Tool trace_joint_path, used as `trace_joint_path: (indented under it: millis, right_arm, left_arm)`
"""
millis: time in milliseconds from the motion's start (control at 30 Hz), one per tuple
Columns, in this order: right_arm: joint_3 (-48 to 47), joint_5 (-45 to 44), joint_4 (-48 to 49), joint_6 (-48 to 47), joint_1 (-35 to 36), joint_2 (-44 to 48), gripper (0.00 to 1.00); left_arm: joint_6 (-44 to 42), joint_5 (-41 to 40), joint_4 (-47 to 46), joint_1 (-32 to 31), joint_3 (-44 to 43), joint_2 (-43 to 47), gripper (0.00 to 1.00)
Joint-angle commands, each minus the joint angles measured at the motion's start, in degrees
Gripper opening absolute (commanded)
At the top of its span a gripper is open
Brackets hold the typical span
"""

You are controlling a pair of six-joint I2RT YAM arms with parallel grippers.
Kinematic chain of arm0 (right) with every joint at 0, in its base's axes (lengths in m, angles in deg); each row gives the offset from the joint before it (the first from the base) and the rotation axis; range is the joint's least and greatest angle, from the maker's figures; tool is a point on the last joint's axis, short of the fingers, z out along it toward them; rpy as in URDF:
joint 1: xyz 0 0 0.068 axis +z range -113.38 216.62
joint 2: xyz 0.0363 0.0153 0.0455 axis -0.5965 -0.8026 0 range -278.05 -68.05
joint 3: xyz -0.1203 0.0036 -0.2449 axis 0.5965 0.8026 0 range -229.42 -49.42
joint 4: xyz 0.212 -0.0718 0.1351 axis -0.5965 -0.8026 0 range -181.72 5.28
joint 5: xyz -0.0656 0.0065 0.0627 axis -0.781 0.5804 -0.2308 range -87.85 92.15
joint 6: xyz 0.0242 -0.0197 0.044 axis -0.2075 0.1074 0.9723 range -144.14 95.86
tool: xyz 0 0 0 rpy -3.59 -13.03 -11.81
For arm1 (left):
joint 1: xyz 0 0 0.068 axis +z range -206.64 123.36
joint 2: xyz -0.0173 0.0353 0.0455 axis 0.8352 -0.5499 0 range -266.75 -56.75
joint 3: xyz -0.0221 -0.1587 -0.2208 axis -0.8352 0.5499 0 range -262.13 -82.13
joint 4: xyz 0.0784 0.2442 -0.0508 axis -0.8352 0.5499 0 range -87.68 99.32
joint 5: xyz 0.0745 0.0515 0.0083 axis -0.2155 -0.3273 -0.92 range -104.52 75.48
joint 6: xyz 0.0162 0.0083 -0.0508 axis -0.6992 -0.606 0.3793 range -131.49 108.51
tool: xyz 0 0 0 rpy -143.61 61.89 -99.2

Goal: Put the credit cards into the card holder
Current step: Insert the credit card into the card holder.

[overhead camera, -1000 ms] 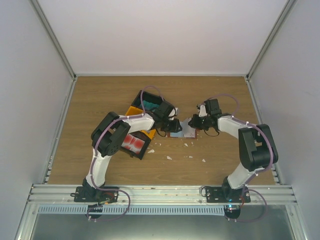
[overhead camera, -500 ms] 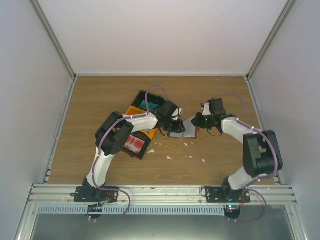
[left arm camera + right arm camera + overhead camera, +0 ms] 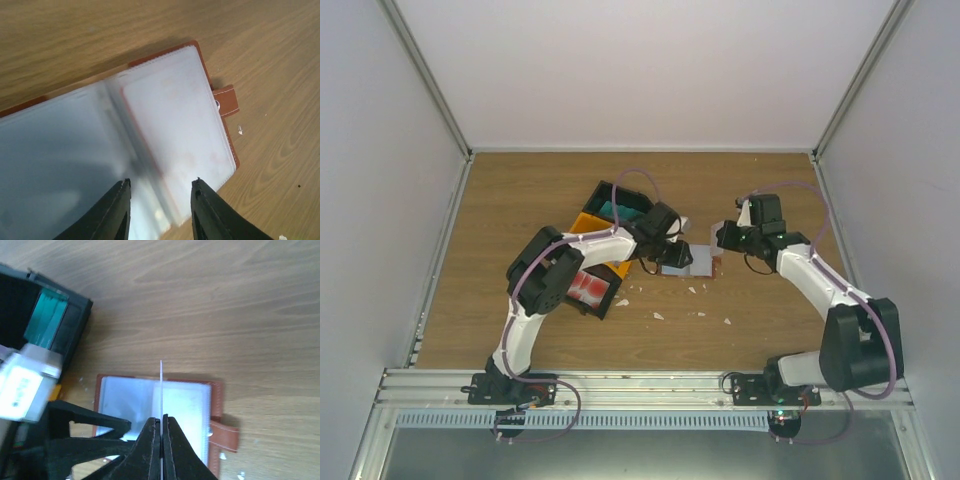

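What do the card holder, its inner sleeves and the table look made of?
Card holder: reddish-brown leather or imitation, matte; the tab has a pale stitched-looking edge and a snap. Sleeves: frosted translucent plastic with a soft sheen. Table: wood-grain surface, likely laminate; can't rule out solid wood.

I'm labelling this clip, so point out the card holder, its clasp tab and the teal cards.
card holder (image 3: 186, 412): right wrist view, clear right sleeve.
clasp tab (image 3: 227, 101): left wrist view, brown strap.
teal cards (image 3: 47, 317): right wrist view, stack's middle.

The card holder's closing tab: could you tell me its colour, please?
Reddish-brown; the tab shows best in the left wrist view.
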Motion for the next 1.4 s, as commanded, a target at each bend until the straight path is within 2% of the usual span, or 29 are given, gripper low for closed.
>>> trace_joint_path:
  millis: [0,133,467,700,1067,1367]
  right_arm:
    - [2.71,10.85,6.02,0.6,-0.18,-3.65,0.01]
    - [4.49,15.77,12.42,4.08,-0.12,-7.55,0.0]
    - [6.54,23.64,22.56,9.96,-1.41,-17.83,0.0]
    - [6.85,25.12,24.93,11.59,-1.52,-21.86,0.01]
    - [7.6,25.49,27.48,12.8,-1.44,-26.12,0.01]
    - [8.2,26.89,29.14,14.37,-0.5,-28.17,0.01]
  left_arm:
    - [0.15,-9.72,-0.04,0.05,3.96,8.57,0.39]
    - [1.81,-14.19,1.58,1.16,7.46,10.92,0.4]
    - [1.44,-11.53,1.89,1.69,9.57,7.45,0.31]
    - [1.0,-13.33,4.95,1.69,7.34,4.26,0.3]
    - [0.81,-14.52,7.33,1.34,6.69,3.11,0.19]
    - [0.3,-14.42,7.69,1.09,6.25,2.55,0.17]
